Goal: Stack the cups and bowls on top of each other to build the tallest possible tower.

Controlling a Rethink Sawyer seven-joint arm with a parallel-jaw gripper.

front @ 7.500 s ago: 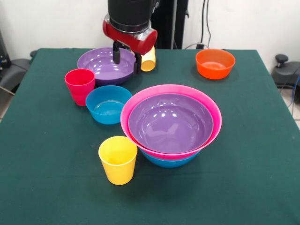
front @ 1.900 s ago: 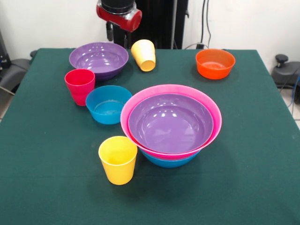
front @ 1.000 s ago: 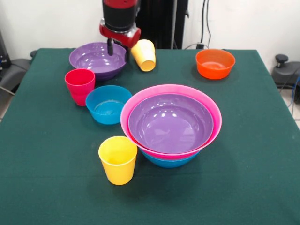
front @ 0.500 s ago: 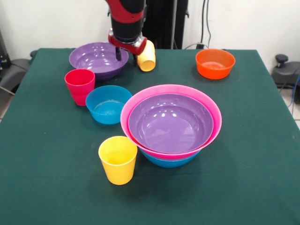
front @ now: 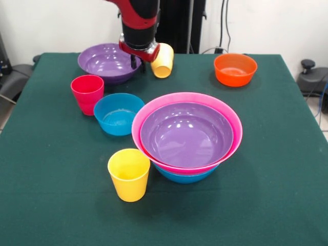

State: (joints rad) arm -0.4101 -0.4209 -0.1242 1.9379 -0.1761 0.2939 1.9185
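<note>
Front view: your gripper (front: 139,60) hangs at the far side between the loose purple bowl (front: 108,62) and the tipped yellow cup (front: 162,60). It is partly closed, but I cannot tell whether it holds anything. The tower (front: 187,137) sits mid-table. You appear to be at the pick-up step; next, secure one piece cleanly. Room is tight there, open toward the orange bowl (front: 235,69).

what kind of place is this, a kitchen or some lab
Most likely a robotics lab or test room, not a kitchen. A red and black robot arm reaches over a table covered in green cloth, toy-like plastic bowls and cups are laid out on it, and cables hang down the plain white wall behind.
</note>
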